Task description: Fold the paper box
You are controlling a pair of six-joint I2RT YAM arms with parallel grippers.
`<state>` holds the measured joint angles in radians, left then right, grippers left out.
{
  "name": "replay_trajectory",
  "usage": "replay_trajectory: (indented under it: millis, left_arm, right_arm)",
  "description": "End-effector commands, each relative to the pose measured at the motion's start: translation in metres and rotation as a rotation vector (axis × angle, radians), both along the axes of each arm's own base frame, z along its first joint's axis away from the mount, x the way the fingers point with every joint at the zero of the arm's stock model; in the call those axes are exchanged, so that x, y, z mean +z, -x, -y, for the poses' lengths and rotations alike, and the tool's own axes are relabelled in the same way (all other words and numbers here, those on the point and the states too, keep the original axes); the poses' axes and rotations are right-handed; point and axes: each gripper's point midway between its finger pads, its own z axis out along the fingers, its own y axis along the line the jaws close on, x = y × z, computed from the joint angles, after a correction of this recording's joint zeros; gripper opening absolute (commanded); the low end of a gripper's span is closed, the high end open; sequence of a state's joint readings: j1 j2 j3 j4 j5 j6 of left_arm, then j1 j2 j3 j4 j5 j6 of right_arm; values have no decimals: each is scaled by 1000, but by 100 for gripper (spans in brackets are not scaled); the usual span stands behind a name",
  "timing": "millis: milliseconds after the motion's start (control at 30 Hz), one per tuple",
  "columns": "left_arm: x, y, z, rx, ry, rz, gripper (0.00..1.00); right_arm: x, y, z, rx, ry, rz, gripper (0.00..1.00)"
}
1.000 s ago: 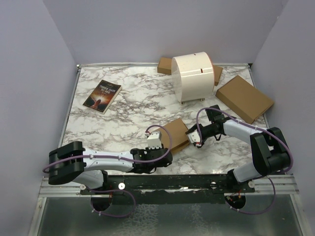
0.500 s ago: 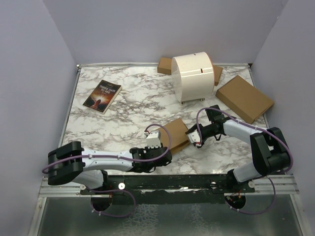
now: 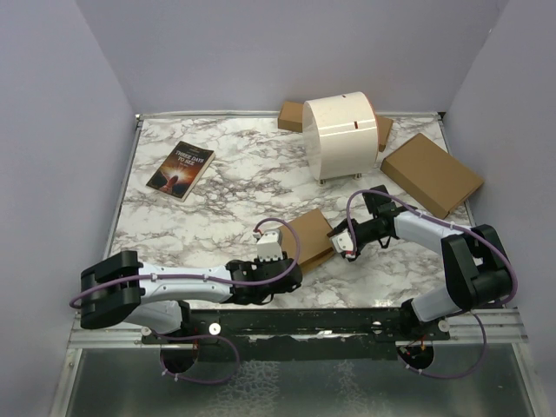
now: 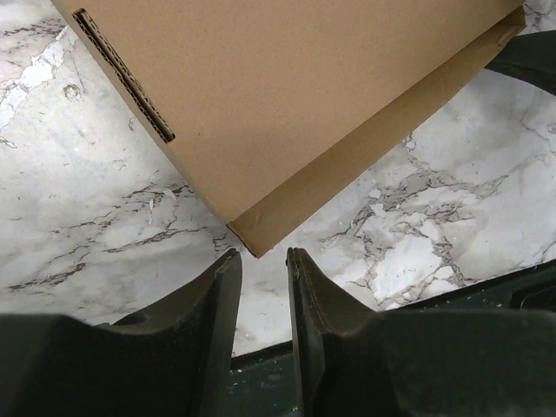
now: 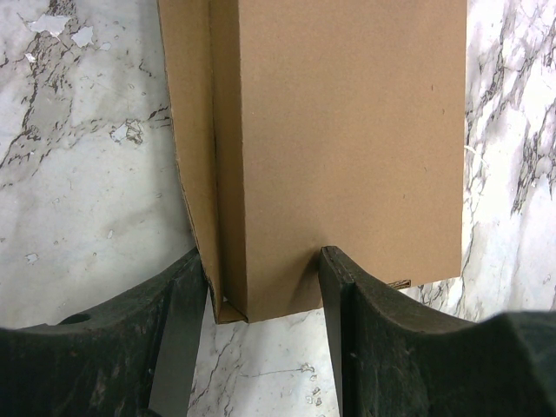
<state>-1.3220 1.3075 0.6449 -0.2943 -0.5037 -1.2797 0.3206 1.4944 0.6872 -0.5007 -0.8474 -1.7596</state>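
The paper box [image 3: 310,237] is a plain brown cardboard mailer lying near the table's front middle. In the left wrist view its flat face [image 4: 287,95] fills the top, and its near corner ends just beyond my fingertips. My left gripper [image 3: 290,270] [image 4: 263,254] stands narrowly open, with only marble showing in the gap. My right gripper [image 3: 340,241] [image 5: 261,256] is part open around the paper box's [image 5: 347,130] right end. One finger [image 5: 187,287] lies against the folded side flap and the other presses the top panel.
A book [image 3: 181,168] lies at the back left. A white drum-shaped object [image 3: 340,136] stands at the back, with cardboard pieces [image 3: 291,115] behind it. A larger brown box [image 3: 431,174] lies at the right. The black front rail [image 3: 347,317] runs just in front of my left gripper.
My left gripper's jaws have parted a little and its arm has shifted slightly left. The paper box and the right gripper have not moved.
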Motion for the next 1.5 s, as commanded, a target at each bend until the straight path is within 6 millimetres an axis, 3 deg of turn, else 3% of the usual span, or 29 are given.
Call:
replay_trajectory:
  millis: [0, 500, 733, 967, 1300, 1467]
  left_arm:
    - [-5, -2, -1, 3, -16, -3, 32]
    - [-14, -11, 8, 11, 27, -4, 32]
    - [-7, -13, 13, 11, 88, 11, 25]
    - [-4, -13, 7, 26, 120, 21, 24]
    - [14, -5, -24, -63, 76, 74, 52]
    - [20, -8, -32, -16, 160, 53, 49]
  right_arm:
    - [-14, 15, 6, -8, 47, -90, 52]
    - [-15, 15, 7, -8, 47, -91, 52]
    - [-15, 16, 6, -7, 46, -93, 52]
    - [-15, 16, 6, -7, 47, -94, 52]
    - [-15, 16, 6, -7, 43, -97, 52]
    - [-15, 17, 6, -6, 44, -101, 52]
